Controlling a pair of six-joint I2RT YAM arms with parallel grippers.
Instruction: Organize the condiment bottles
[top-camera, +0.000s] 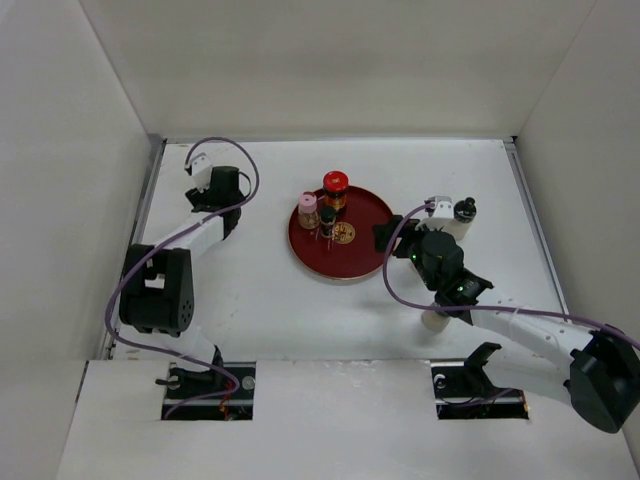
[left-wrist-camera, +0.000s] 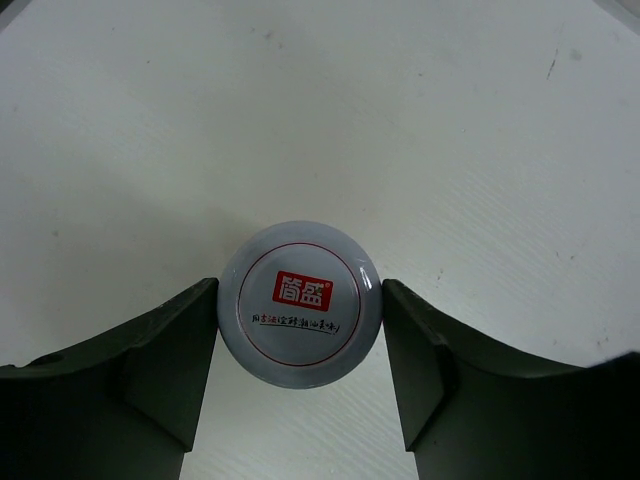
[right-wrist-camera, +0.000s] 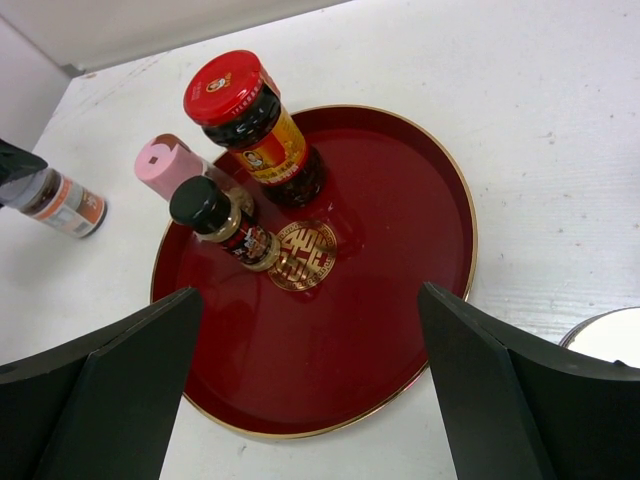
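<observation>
Gloss on the white-capped jar (left-wrist-camera: 300, 304) suggests slip, so I want the cap's sides squarely; left gripper (left-wrist-camera: 301, 290) narrow around it, contact unclear; right gripper (right-wrist-camera: 308, 292) wide, empty.

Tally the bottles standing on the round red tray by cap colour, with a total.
Red-capped glass jar: 1
Pink-capped shaker: 1
Black-capped small bottle: 1
Total on the round red tray: 3

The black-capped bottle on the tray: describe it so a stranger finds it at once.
Find the round red tray. Three bottles stand on it, and the black-capped bottle is the one nearest the gold emblem. Its cap is black, while the neighbouring jar has a red lid and the shaker a pink cap.
</observation>
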